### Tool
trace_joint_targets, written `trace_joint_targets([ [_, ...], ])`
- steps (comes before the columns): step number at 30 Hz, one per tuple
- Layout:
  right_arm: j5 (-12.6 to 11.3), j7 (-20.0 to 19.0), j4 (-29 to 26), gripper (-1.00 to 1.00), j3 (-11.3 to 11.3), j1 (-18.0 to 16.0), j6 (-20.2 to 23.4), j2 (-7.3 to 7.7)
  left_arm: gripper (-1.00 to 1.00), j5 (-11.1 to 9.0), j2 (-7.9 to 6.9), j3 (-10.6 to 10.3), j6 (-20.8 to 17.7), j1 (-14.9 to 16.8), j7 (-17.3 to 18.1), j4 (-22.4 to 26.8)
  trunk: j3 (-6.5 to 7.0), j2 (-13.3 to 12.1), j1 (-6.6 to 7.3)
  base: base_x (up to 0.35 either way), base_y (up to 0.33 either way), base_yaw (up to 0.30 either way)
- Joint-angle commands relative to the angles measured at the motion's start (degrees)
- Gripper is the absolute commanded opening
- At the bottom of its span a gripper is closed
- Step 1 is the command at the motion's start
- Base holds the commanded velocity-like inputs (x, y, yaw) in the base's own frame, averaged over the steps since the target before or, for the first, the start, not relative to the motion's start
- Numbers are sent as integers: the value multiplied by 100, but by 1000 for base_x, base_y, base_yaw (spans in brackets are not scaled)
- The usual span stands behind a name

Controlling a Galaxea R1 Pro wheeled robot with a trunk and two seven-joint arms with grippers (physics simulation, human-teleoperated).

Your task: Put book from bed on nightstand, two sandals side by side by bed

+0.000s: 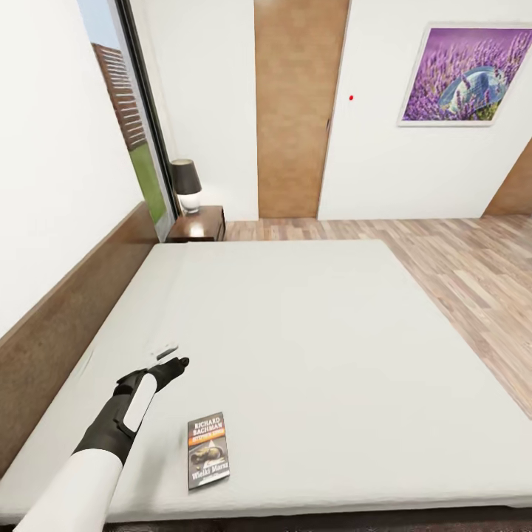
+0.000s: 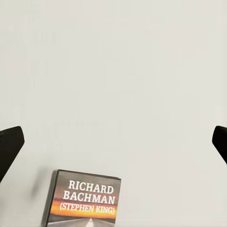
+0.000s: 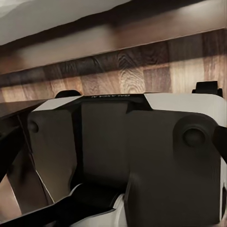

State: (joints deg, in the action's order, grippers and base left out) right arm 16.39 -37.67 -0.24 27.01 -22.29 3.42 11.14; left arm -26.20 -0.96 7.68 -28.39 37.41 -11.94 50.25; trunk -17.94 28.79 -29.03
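Book (image 1: 207, 451) lies on bed (image 1: 310, 325) beside outstretched left arm, fingers (image 2: 9, 146) spread empty.

Robot base (image 3: 142, 156) over wooden floor (image 3: 142, 71)

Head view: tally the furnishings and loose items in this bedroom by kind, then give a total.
Bed: 1
Nightstand: 1
Lamp: 1
Book: 1
Wall picture: 1
Total: 5
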Motion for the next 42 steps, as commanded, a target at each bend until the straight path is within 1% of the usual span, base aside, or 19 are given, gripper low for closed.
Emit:
trace_joint_targets([
  [1,32,-22,-3,100,52,-3,36,15,100,-63,0,-2,-25,3,-43,7,-18,9,-2,0,0,0],
  [6,28,-48,-65,100,80,-3,106,55,100,-69,0,-9,-27,3,-40,-5,-63,9,-2,0,0,0],
  [9,36,-60,-212,100,83,-9,137,84,100,-70,0,-11,-27,3,-38,-6,-90,9,-2,0,0,0],
  [13,64,-68,-887,100,61,-12,163,96,100,-70,0,-24,-27,3,-37,-6,-126,9,-2,0,0,0],
  [16,72,-64,-1106,100,34,-12,161,91,100,-70,3,-148,-25,3,-37,-6,-153,9,-2,0,0,0],
  [20,79,-58,-1143,100,20,-12,154,96,100,-73,1,-351,-19,3,-37,-11,-189,9,-2,0,0,0],
  [23,80,-102,-1138,100,16,-12,153,98,100,-77,0,-412,-18,3,-37,-14,-216,9,-2,0,0,0],
  [25,77,-355,-1134,100,15,-12,151,98,100,-80,0,-425,-14,3,-37,-15,-234,9,-2,0,0,0],
  [26,78,-641,-1123,100,15,-12,151,98,100,-83,2,-428,-16,3,-37,-15,-243,9,-2,0,0,0],
  [28,118,-1341,-1107,100,15,-12,144,98,100,-85,3,-432,-17,3,-37,-17,-261,9,-2,0,0,0],
  [29,139,-1520,-1108,100,15,-12,135,100,100,-86,4,-432,-17,3,-37,-18,-270,9,-2,0,0,0],
  [30,218,-1856,-1102,100,15,-12,113,101,100,-86,6,-433,-14,3,-37,-20,-279,9,-2,0,0,0],
  [31,315,-2105,-1099,100,15,-12,93,101,100,-87,7,-433,-12,3,-37,-20,-288,9,-2,0,0,0],
  [32,417,-2261,-1097,100,15,-12,76,100,100,-87,7,-433,-11,3,-37,-22,-297,9,-2,0,0,0],
  [35,615,-2434,-1095,100,21,-12,46,102,100,-87,11,-438,-3,3,-37,-19,-324,9,-2,0,0,0],
  [36,642,-2454,-1094,100,22,-12,43,101,100,-87,17,-440,-2,3,-37,-19,-333,9,-2,0,0,0],
  [42,687,-2480,-1098,100,29,-12,44,99,100,-87,80,-443,4,3,-37,-27,-387,9,-2,0,0,0],
])
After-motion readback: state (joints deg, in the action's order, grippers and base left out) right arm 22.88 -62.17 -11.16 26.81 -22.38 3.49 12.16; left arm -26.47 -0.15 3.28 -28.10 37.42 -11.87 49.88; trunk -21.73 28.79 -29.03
